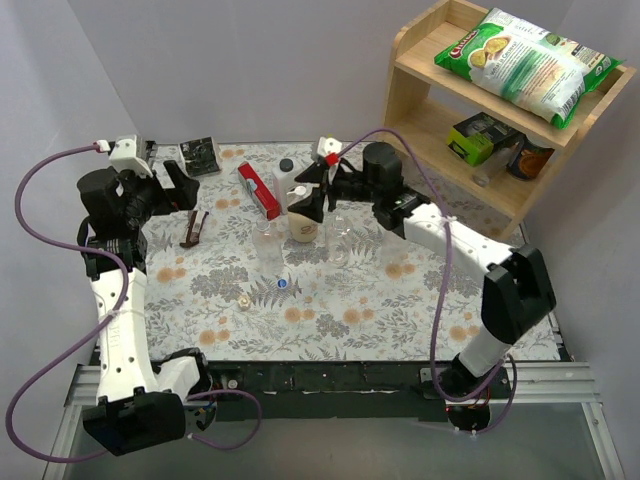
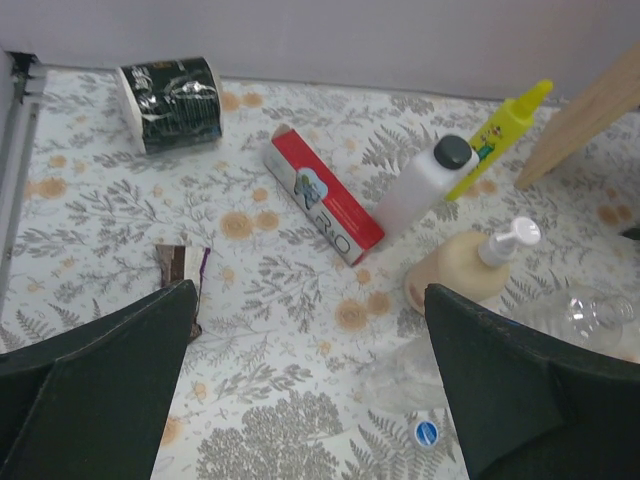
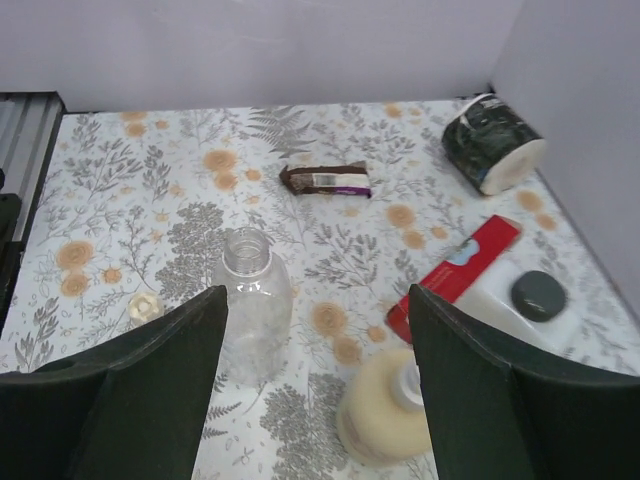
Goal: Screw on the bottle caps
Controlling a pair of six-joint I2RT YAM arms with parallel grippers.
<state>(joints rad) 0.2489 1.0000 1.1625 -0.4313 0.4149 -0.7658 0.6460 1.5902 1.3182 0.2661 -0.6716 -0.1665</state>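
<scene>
Three clear uncapped bottles stand mid-table, one on the left (image 1: 268, 250) and two on the right (image 1: 338, 240). A blue cap (image 1: 282, 283) and a pale yellowish cap (image 1: 243, 301) lie just in front of the left bottle. I see no second blue cap. My left gripper (image 1: 185, 182) is open and empty, held high at the back left. Its wrist view shows the blue cap (image 2: 427, 433) beside its right finger (image 2: 530, 400). My right gripper (image 1: 310, 197) is open and empty over the beige pump bottle. Its wrist view shows a clear bottle (image 3: 255, 300) and the yellowish cap (image 3: 144, 305).
A beige pump bottle (image 1: 303, 226), a white bottle with a black lid (image 1: 287, 172), a red box (image 1: 258, 190), a snack bar (image 1: 193, 227) and a dark paper cup on its side (image 1: 200, 155) crowd the back. A wooden shelf (image 1: 440, 120) stands at the right.
</scene>
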